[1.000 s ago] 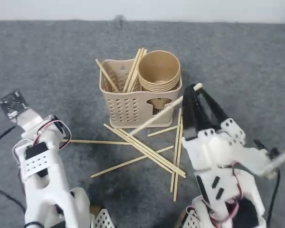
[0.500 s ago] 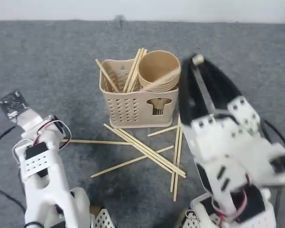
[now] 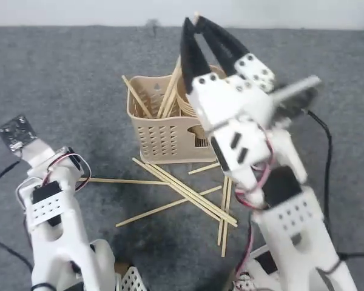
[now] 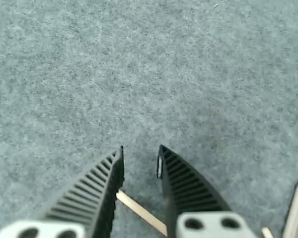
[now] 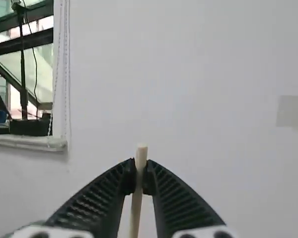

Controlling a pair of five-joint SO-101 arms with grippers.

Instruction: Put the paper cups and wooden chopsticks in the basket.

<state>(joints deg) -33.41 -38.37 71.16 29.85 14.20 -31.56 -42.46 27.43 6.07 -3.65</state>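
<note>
The right end effector (image 3: 193, 22) is held up high over the far side of the basket (image 3: 164, 138), clamped on a single wooden chopstick (image 5: 138, 188). In the right wrist view the stick is seen pinched between the black jaws, its blunt end poking just past the tips, with a white wall (image 5: 213, 74) and a window corner (image 5: 20, 74) behind it.

The basket is sat mid-way across the grey carpeted bench (image 3: 79, 79). The stack of paper cups (image 3: 184, 102) is tucked in its right half, largely covered by the right arm, and a handful of chopsticks (image 3: 170, 91) is leaned in the left half. Loose chopsticks (image 3: 182, 189) are scattered on the bench just near of the basket, crossing each other.

The left arm (image 3: 48, 209) is seen at the near left, well apart from the basket. The left end effector (image 4: 140, 151) is pointed down at the bench, jaws a little apart and nothing gripped, with one stray chopstick (image 4: 141, 213) lying under them. A small speckled piece (image 3: 15, 132) is stuck out from the left arm; just what it is can't be made out.
</note>
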